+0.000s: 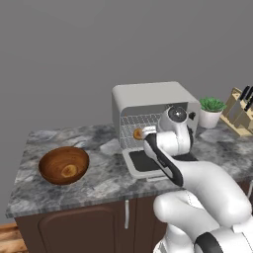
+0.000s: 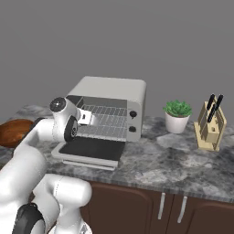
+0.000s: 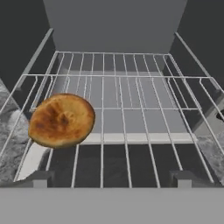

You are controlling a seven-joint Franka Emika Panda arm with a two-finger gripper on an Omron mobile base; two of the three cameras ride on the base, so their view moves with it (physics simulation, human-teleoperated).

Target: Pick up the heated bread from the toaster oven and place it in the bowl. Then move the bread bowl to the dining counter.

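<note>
The small round golden-brown bread [image 3: 61,120] lies on the left side of the wire rack [image 3: 131,100] inside the boxy light-grey toaster oven [image 1: 150,96]. The gripper [image 3: 111,179], jaws spread wide, looks off-centre; better to shift left, straddle the bun, then close gently.

We find the toaster oven [image 1: 153,106] on the counter [image 1: 99,180], the bread [image 1: 138,133] on its rack (left side), the bowl [image 1: 63,165] to its left, plant [image 1: 211,110] and knife block [image 1: 240,111] to its right.
</note>
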